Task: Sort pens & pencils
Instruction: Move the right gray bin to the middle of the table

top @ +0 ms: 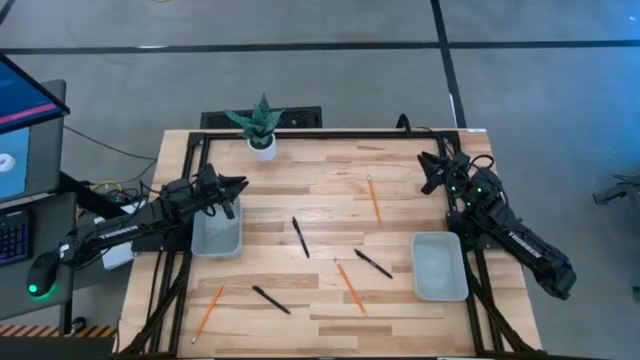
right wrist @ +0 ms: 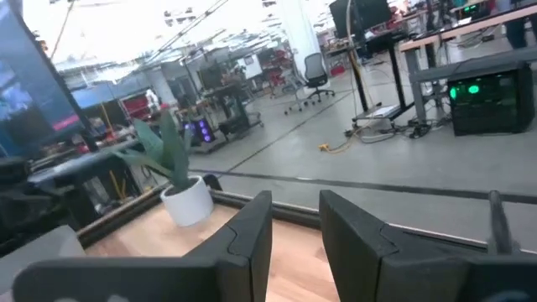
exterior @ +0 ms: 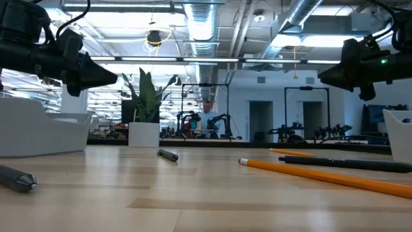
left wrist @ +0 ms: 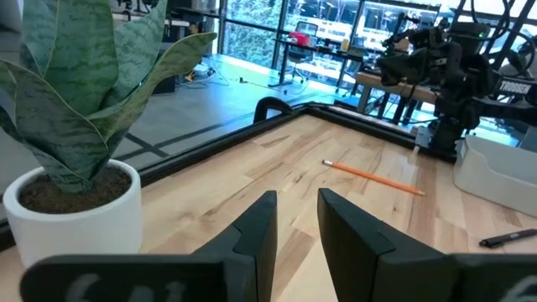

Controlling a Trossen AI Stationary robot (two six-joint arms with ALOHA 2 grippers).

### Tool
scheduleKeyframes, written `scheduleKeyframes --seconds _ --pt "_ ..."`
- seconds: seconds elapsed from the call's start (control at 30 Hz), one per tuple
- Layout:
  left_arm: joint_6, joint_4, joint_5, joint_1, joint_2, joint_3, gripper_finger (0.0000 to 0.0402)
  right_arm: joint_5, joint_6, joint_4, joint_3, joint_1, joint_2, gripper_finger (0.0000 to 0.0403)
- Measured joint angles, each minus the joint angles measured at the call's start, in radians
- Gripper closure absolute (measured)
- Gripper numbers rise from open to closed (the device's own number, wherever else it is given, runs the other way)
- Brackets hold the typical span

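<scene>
Three black pens lie flat on the wooden table: one mid-table (top: 300, 237), one right of centre (top: 372, 263), one near the front (top: 270, 299). Three orange pencils lie apart: one far right (top: 374, 200), one in the middle (top: 350, 287), one at the front left (top: 208, 311). My left gripper (top: 240, 185) hovers open above the far end of the left tray, raised off the table. In its wrist view (left wrist: 295, 197) it faces the far pencil (left wrist: 373, 176). My right gripper (top: 428, 165) hovers open near the far right corner (right wrist: 294, 197), touching nothing.
A grey tray sits at the left (top: 216, 232) and another at the right (top: 440, 265). A potted plant (top: 262, 125) stands at the far edge. A black frame (top: 330, 133) borders the table. Bare wood lies between the scattered sticks.
</scene>
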Motion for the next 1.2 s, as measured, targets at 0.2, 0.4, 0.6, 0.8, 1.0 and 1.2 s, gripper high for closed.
scheduleKeyframes --seconds 0.2,0.4,0.6,0.8,1.0,1.2 --pt "0.030 0.001 -0.012 0.000 0.000 0.000 0.0323 0.001 0.003 0.136 0.021 -0.002 0.000 0.0280" --pt "0.033 0.007 -0.055 0.000 0.000 0.000 0.0323 0.001 0.002 0.203 0.052 -0.002 0.000 0.0255" --pt "0.033 0.011 -0.078 0.000 0.000 0.000 0.0323 -0.003 -0.008 0.203 0.055 -0.001 0.000 0.0189" --pt "0.033 0.011 -0.078 0.000 0.000 0.000 0.0323 -0.005 -0.003 0.200 0.055 0.000 0.000 0.0149" --pt "0.012 0.011 -0.078 0.000 0.000 0.000 0.0323 -0.022 0.114 0.135 0.057 0.000 0.000 0.0148" --pt "-0.032 0.011 -0.078 0.000 0.000 0.000 0.0323 -0.180 0.040 0.058 0.106 0.000 0.003 0.0148"
